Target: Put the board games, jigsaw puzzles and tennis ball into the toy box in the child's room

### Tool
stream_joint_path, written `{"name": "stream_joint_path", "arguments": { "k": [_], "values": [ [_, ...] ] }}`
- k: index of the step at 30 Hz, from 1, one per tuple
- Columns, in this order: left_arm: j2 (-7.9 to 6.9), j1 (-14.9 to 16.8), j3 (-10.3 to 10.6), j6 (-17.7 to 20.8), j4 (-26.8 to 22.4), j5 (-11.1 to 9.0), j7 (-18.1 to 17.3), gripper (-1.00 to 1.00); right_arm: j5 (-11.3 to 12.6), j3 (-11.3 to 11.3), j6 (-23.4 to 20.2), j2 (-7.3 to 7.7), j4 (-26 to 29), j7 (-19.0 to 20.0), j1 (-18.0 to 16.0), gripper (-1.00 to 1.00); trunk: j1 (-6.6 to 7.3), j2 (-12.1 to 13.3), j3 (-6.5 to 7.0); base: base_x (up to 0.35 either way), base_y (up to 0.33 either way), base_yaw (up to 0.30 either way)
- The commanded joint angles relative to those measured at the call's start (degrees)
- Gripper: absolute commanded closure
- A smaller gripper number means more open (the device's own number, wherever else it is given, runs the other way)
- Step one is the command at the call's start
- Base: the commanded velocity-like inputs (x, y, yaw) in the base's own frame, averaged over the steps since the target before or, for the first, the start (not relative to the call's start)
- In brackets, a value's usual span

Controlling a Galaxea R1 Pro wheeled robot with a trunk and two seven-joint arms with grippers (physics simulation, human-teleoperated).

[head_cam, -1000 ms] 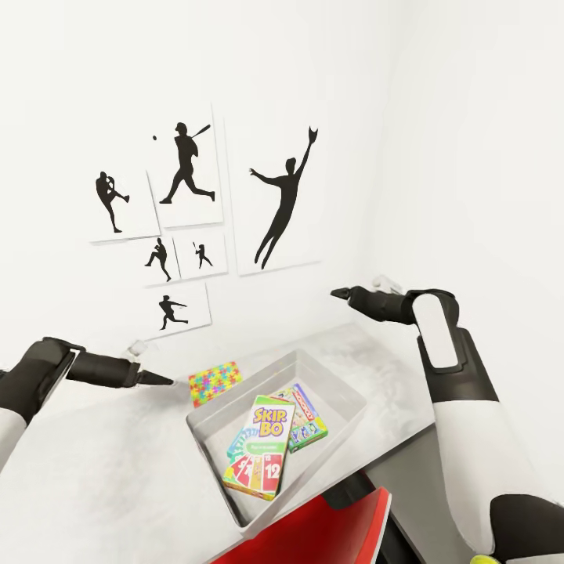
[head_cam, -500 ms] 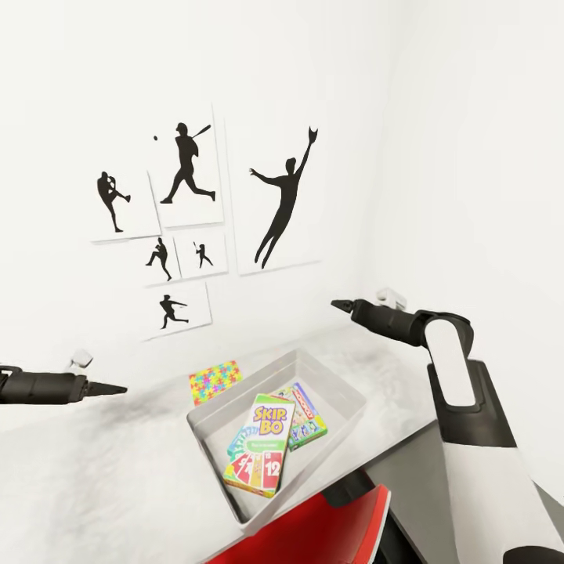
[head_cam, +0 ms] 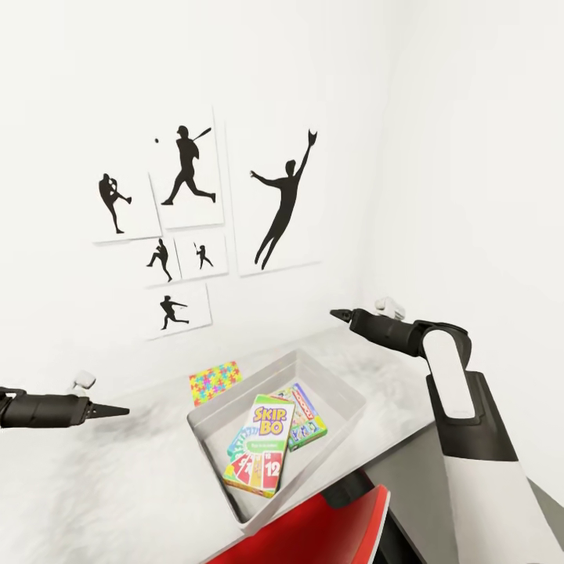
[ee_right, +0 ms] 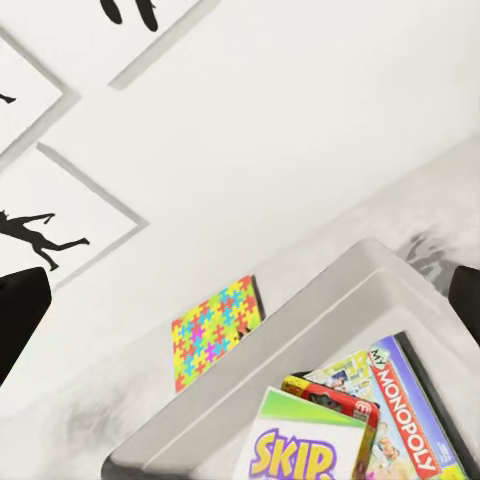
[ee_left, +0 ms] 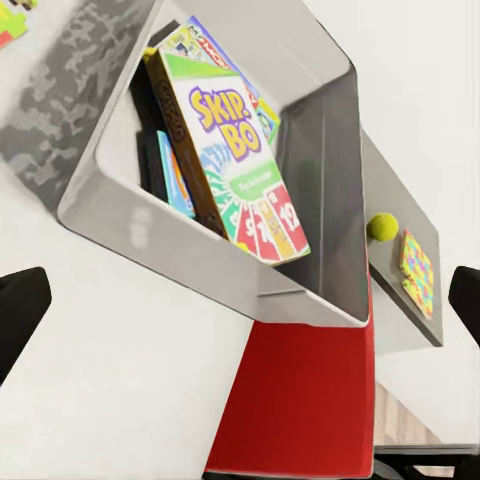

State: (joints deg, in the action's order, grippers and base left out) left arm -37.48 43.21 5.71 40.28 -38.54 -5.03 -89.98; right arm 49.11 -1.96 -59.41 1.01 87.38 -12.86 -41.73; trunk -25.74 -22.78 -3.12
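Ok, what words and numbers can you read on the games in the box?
"SKIP BO" on the top game box, lying in the toy box.
"9" and "12" on the cards drawn at that box's lower end.
"MONOPOLY" on the game box under it.
The blue game box shows just an edge, nothing readable.
The small print on the Skip-Bo box's green band is too blurred to read.

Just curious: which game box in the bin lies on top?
The Skip-Bo box, the largest, white and green; it overlaps the Monopoly box and a blue one beneath.
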Motion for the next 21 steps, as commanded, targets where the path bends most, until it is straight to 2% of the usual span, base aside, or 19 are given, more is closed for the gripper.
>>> {"name": "stream_joint_path", "arguments": {
  "k": [1,5,6,9,10,12,13,16,18,21],
  "values": [
    [0.58,0.0,0.3,0.8,0.0,-0.5,0.0,-1.0,0.5,0.1,-0.2,-0.08,-0.1,-0.9,-0.1,-1.0,-0.04,-0.1,-0.06,0.0,0.0,-0.028],
    [2.79,0.0,0.1,1.8,0.0,-0.3,0.0,-1.0,0.2,0.4,-0.1,-0.4,-0.8,-2.9,-0.1,-1.0,-0.04,-0.1,0.27,0.0,0.0,-0.014],
    [3.77,0.0,0.1,2.6,0.0,-0.3,0.7,-1.0,0.1,0.5,-0.1,-0.49,-1.0,-4.2,-0.1,-1.0,-0.04,-0.1,0.35,0.0,0.0,-0.006],
    [5.36,0.1,0.0,4.2,-0.1,-0.3,5.0,-1.0,0.0,0.5,-0.1,-0.63,-1.5,-6.5,-0.1,-1.0,-0.04,-0.1,0.52,0.0,0.0,-0.004],
    [6.43,0.2,0.0,5.4,-0.3,-0.3,8.6,-1.0,0.0,0.5,-0.2,-0.69,-1.9,-8.0,-0.1,-1.0,-0.04,-0.1,0.55,0.0,0.0,-0.002],
    [7.44,0.2,-0.1,6.5,-0.5,-0.3,12.1,-1.0,0.0,0.5,-0.2,-0.74,-2.4,-9.4,-0.2,-1.0,-0.04,-0.1,0.59,0.0,0.0,-0.001],
    [8.32,0.3,-0.3,7.4,-0.7,-0.4,15.2,-1.0,0.0,0.5,-0.3,-0.81,-2.7,-10.7,-0.2,-1.0,-0.04,-0.1,0.6,0.0,0.0,0.0],
    [9.95,0.3,-1.6,8.7,-1.2,-0.4,19.2,-1.0,0.0,0.8,-0.4,-0.86,-3.1,-13.1,-0.2,-1.0,-0.04,-0.1,0.63,0.0,0.0,0.0],
    [10.9,0.3,-2.4,9.2,-1.7,-0.3,20.4,-1.0,0.0,1.2,-0.4,-0.88,-3.3,-14.2,-0.2,-1.0,-0.04,-0.1,0.63,0.0,0.0,0.0],
    [13.45,0.3,-3.8,10.6,-2.5,-0.1,22.9,-1.0,0.0,2.9,-0.4,-0.88,-5.2,-17.3,-0.5,-1.0,-0.04,-0.1,0.64,0.0,0.0,0.0]
  ]
}}
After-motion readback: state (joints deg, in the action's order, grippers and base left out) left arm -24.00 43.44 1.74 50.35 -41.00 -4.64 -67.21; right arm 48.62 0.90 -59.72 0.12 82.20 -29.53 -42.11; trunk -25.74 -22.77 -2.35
